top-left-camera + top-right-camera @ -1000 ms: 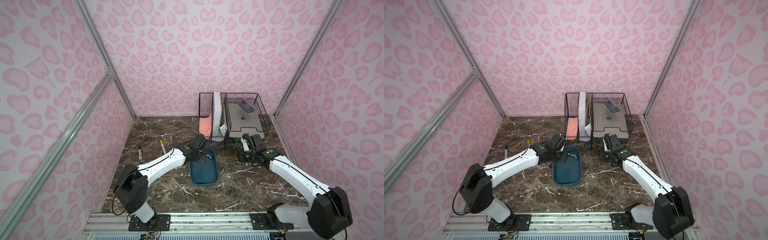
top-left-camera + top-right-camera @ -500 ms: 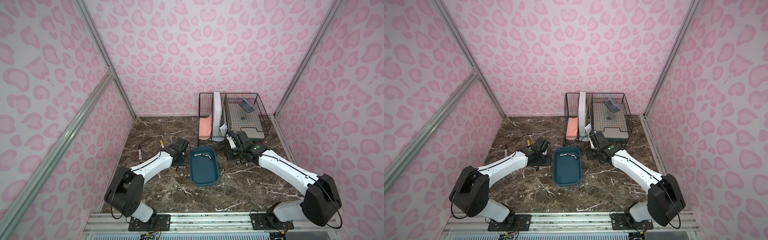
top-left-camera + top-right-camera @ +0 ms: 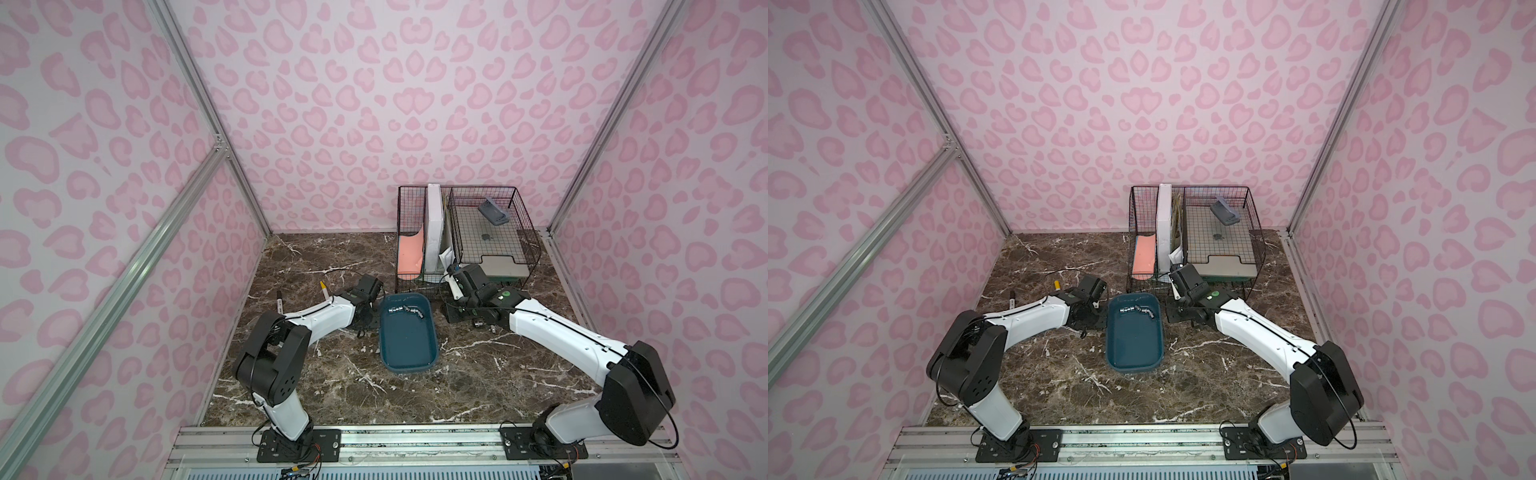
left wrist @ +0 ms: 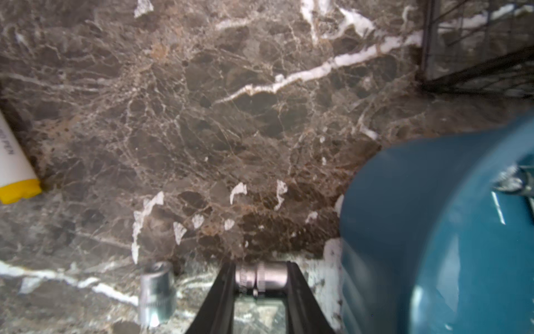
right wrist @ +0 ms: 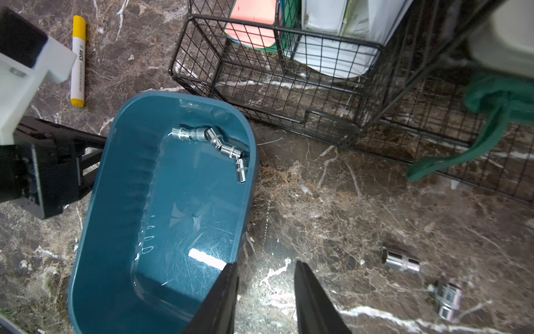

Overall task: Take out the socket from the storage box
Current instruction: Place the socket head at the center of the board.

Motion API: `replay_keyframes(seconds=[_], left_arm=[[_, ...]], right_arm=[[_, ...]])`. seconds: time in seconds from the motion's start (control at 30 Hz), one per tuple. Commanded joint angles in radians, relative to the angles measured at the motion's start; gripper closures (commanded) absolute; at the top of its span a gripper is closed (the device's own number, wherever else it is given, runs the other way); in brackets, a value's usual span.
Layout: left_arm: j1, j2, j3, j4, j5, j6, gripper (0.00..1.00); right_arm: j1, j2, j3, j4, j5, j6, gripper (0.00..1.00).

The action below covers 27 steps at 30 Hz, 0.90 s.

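A small chrome socket (image 4: 261, 278) sits pinched in the left jaws, just outside the dark teal plastic storage box (image 4: 433, 231), over the brown marble bench (image 4: 231, 115) — best lowered gently before release, so it cannot roll. The right jaws stand spread, empty.
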Motion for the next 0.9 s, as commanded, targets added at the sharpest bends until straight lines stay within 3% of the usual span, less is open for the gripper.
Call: replay_keyframes(seconds=[0.0,0.47,0.87], left_arm=[[0.003,0.021,0.007,0.014,-0.017,0.012,0.76],[0.005,0.035,-0.007,0.035,-0.023,0.028,0.66],[0.007,-0.051,0.005,-0.006,-0.006,0.025,0.6]], right_arm=[[0.007,0.004,0.011,0.019,0.008,0.004,0.62],[0.028,0.017,0.038,0.015,0.005,0.0,0.61],[0.039,0.022,0.061,0.016,-0.008,-0.001,0.6]])
